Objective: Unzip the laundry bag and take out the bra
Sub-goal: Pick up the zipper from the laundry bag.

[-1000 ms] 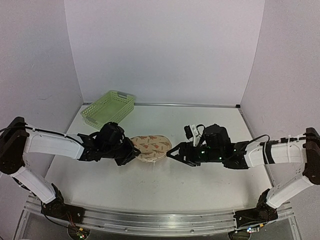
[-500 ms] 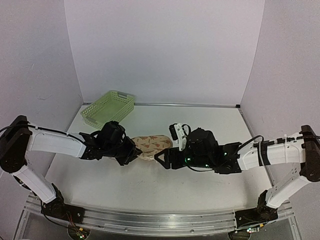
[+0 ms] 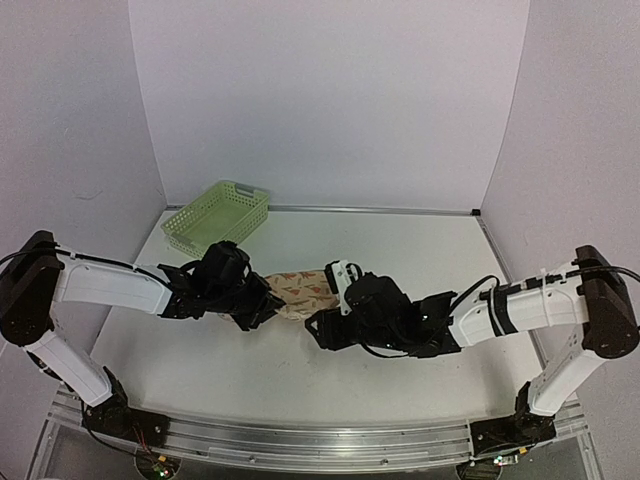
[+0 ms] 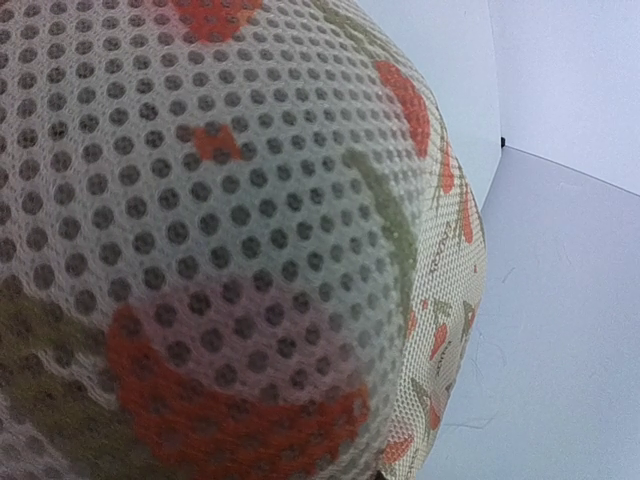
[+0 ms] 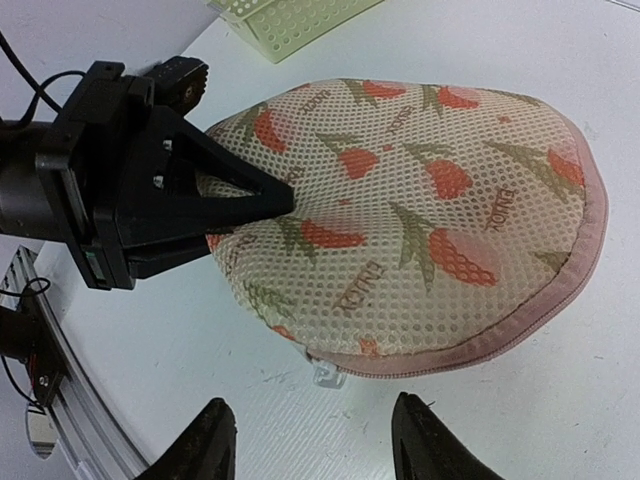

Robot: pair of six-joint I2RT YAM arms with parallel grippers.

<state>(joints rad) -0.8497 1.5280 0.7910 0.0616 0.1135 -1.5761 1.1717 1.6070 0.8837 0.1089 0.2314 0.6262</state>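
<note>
The laundry bag (image 3: 305,289), beige mesh with orange-red and green motifs and a pink zip edge, is held closed above the white table. It also shows in the right wrist view (image 5: 420,210). My left gripper (image 3: 266,303) grips its left end, one black finger (image 5: 240,195) lying on top. The bag (image 4: 250,250) fills the left wrist view and hides that gripper's fingers. My right gripper (image 5: 315,445) is open, raised above the table just in front of the bag's near edge. A small clear zip pull (image 5: 328,375) lies between its fingertips and the bag. The bra is hidden.
A light green lattice basket (image 3: 215,217) stands at the back left, its corner also in the right wrist view (image 5: 290,20). White walls close the back and sides. The metal rail (image 3: 300,440) runs along the near edge.
My right arm has moved left across the table until its gripper is at the bag's near edge. The left arm and the bag have hardly moved.
</note>
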